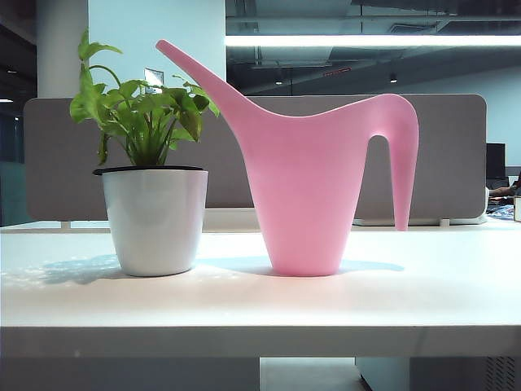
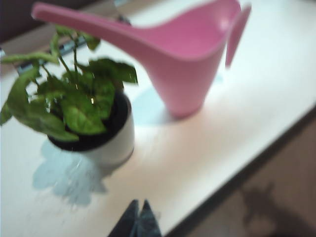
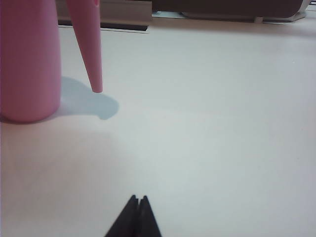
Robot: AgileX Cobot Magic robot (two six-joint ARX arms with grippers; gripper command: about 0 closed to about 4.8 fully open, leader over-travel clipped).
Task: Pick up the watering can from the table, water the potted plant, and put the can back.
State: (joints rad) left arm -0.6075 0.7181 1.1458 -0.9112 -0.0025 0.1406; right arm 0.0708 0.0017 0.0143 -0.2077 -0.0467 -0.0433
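The pink watering can (image 1: 305,195) stands upright on the white table (image 1: 260,305), spout pointing up and left over the potted plant (image 1: 153,191), handle hanging on its right. Neither arm shows in the exterior view. The left wrist view shows the plant (image 2: 84,113) and the can (image 2: 182,59) from above; my left gripper (image 2: 138,203) is shut and empty near the table's front edge (image 2: 237,182), short of the pot. In the right wrist view the can's body (image 3: 27,59) and handle tip (image 3: 91,49) stand ahead; my right gripper (image 3: 138,198) is shut, empty, well back from them.
A grey partition (image 1: 260,155) runs along the back of the table. Bare white table surface (image 3: 207,123) spreads to the right of the can. Dark floor (image 2: 276,197) lies beyond the table's front edge.
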